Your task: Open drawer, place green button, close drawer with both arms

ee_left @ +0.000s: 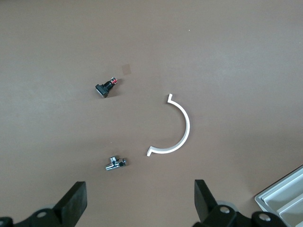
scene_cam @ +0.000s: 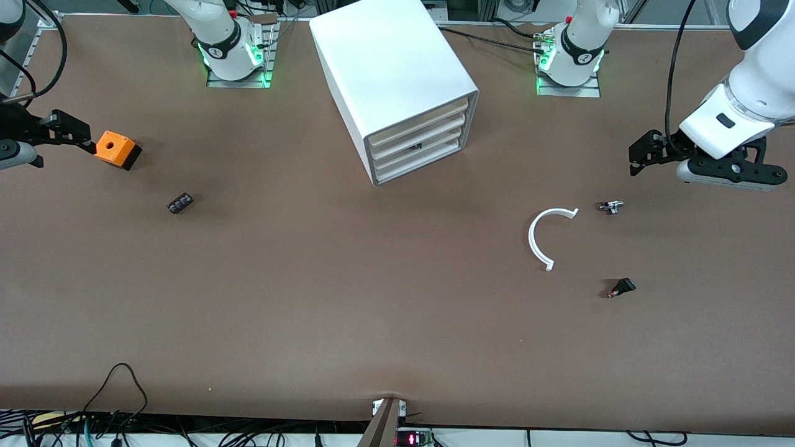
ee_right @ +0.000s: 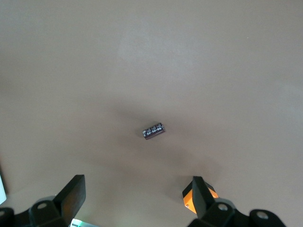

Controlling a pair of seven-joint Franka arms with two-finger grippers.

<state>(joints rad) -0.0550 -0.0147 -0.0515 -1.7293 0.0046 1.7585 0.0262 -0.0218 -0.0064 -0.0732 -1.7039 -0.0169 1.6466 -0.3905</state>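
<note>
The white cabinet [scene_cam: 397, 74] stands at the table's middle, near the bases, with several stacked drawers. The lower drawers [scene_cam: 422, 162] sit pushed in. A small dark-green speck [scene_cam: 416, 147] shows in a gap between drawer fronts; I cannot tell if it is the button, which shows nowhere else. My left gripper [scene_cam: 646, 155] hangs open and empty over the table's left-arm end; its wrist view [ee_left: 140, 203] shows wide-apart fingers. My right gripper [scene_cam: 68, 131] hangs open and empty beside the orange box [scene_cam: 116, 149], with bare table between its fingers [ee_right: 137, 198].
A white C-shaped arc [scene_cam: 546, 239], a small metal part [scene_cam: 610, 207] and a black-and-red switch [scene_cam: 621, 288] lie below the left gripper. A small black cylinder [scene_cam: 179, 203] lies nearer the camera than the orange box. A cabinet corner shows in the left wrist view [ee_left: 284, 198].
</note>
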